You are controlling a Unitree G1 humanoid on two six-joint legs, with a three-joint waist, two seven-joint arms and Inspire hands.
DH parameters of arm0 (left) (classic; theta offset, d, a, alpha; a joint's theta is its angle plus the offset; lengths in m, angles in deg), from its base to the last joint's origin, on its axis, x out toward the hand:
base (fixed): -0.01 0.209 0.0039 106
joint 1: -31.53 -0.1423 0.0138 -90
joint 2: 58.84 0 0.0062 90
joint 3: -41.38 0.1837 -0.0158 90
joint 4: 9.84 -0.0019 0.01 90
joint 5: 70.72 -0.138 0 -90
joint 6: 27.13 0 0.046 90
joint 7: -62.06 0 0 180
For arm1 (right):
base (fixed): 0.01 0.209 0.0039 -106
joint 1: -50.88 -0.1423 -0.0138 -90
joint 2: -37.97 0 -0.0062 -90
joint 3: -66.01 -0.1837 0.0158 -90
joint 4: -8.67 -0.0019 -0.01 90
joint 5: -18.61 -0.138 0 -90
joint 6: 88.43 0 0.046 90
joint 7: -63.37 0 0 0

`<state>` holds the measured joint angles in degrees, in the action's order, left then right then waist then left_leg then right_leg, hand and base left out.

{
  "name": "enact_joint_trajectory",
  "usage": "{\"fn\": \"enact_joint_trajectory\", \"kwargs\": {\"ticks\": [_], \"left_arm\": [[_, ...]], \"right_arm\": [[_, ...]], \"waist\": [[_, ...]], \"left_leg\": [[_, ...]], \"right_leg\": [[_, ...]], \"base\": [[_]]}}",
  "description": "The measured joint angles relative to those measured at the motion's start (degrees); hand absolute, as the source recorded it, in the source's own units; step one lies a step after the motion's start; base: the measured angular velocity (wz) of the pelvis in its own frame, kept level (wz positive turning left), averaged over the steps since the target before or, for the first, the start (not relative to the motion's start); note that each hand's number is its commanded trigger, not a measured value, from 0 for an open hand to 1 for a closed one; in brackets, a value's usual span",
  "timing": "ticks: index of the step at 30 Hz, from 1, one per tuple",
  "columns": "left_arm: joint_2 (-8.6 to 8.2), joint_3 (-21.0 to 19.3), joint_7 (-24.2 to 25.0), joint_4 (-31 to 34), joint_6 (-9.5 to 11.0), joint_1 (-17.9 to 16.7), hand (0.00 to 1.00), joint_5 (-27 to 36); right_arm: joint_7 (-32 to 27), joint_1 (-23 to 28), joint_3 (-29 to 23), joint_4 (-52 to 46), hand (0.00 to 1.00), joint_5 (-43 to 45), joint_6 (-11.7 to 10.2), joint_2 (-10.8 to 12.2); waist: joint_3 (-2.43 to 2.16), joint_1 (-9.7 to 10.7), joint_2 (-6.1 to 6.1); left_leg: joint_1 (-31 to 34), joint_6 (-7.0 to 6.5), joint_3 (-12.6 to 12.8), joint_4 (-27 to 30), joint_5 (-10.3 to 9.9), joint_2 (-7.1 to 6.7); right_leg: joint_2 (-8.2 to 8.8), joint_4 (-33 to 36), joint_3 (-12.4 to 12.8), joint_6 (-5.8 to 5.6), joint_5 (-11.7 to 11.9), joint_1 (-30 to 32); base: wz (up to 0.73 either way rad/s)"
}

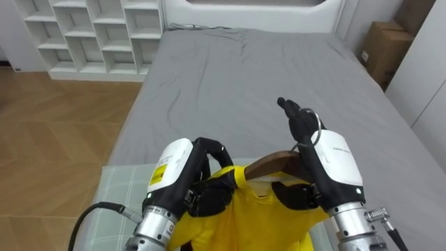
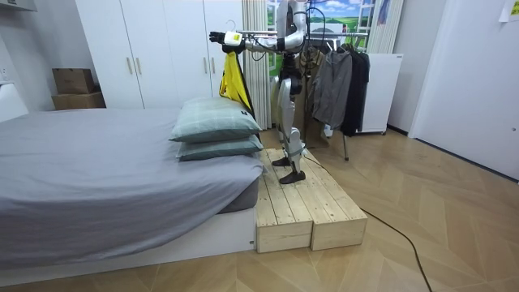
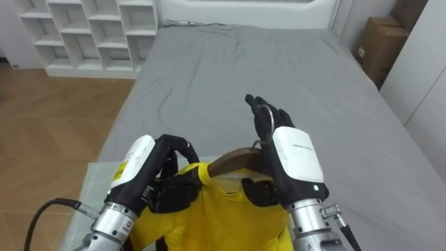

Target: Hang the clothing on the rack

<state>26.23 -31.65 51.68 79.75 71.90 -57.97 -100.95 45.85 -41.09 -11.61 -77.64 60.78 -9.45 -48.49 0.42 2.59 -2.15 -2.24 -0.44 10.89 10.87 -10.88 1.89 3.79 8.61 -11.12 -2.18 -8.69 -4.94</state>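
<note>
Yellow cloth is bunched under the dark, curled fingers (image 1: 212, 197) of the left hand (image 1: 191, 178), which grips the yellow shirt (image 1: 244, 219) at the shoulder by one end of the wooden hanger (image 1: 268, 164). On the other side, the fingers (image 1: 291, 111) of the right hand (image 1: 317, 153) point straight forward beside the hanger's metal hook (image 1: 320, 123). Its thumb is held open under the hanger's arm, not pinching the wood against the palm. The shirt is draped over the hanger and hangs down between the two wrists.

Beyond the hands lies the grey bed (image 1: 230, 77), with a pale checked pillow (image 1: 115, 199) under the left forearm. A white shelf unit (image 1: 90, 31) stands past the bed's far left corner and a cardboard box (image 1: 383, 49) to the right.

From across the room, the robot stands upright on a wooden platform (image 2: 300, 207) at the bed's pillow end, both arms stretched level towards the bed. Just behind it is a clothes rack (image 2: 340, 77) of dark garments.
</note>
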Motion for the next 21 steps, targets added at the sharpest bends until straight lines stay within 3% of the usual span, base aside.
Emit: {"fn": "enact_joint_trajectory", "kwargs": {"ticks": [7, 8, 10, 11, 21], "left_arm": [[0.01, 0.2, 0.0, 0.0, 0.0, 0.0, 1.00, -0.3], [0.02, 0.2, 0.0, 0.0, 0.0, 0.0, 1.00, -0.4], [0.05, 0.3, 0.0, 0.0, 0.0, 0.0, 1.00, -0.4], [0.14, 0.3, 0.0, 0.0, 0.0, 0.0, 1.00, -0.4], [0.45, 1.2, 0.0, 0.0, 0.0, 0.0, 1.00, -0.9]], "right_arm": [[0.0, 0.0, 0.2, 0.0, 0.00, -1.4, 0.0, 0.2], [0.0, 0.0, 0.2, 0.0, 0.10, -1.4, 0.0, 0.2], [-0.1, 0.0, 0.3, 0.0, 0.81, -1.6, 0.0, 0.2], [-0.2, 0.0, 0.3, 0.1, 1.00, -1.6, 0.0, 0.2], [-1.2, 0.0, 0.5, 0.7, 1.00, -1.5, -0.1, 0.0]], "waist": [[-0.10, 0.1, 0.04], [-0.10, 0.1, 0.05], [-0.11, 0.1, 0.08], [-0.11, 0.0, 0.09], [-0.04, 0.1, 0.21]], "left_leg": [[0.1, 0.00, 0.0, 0.4, 0.0, 0.09], [0.0, 0.00, 0.0, 0.4, 0.0, 0.11], [0.0, 0.00, 0.0, 0.5, 0.0, 0.12], [0.0, 0.00, 0.0, 0.5, 0.0, 0.11], [0.1, 0.02, -0.1, 0.3, 0.0, 0.11]], "right_leg": [[-0.01, 0.1, 0.0, 0.01, 0.0, -0.2], [-0.02, 0.1, 0.0, 0.02, 0.0, -0.2], [-0.03, 0.1, -0.1, 0.04, 0.0, -0.3], [-0.03, 0.1, -0.1, 0.04, 0.0, -0.3], [-0.06, 0.0, -0.2, 0.04, 0.0, -0.5]], "base": [[0.00], [0.00], [0.00], [0.00], [0.00]]}}
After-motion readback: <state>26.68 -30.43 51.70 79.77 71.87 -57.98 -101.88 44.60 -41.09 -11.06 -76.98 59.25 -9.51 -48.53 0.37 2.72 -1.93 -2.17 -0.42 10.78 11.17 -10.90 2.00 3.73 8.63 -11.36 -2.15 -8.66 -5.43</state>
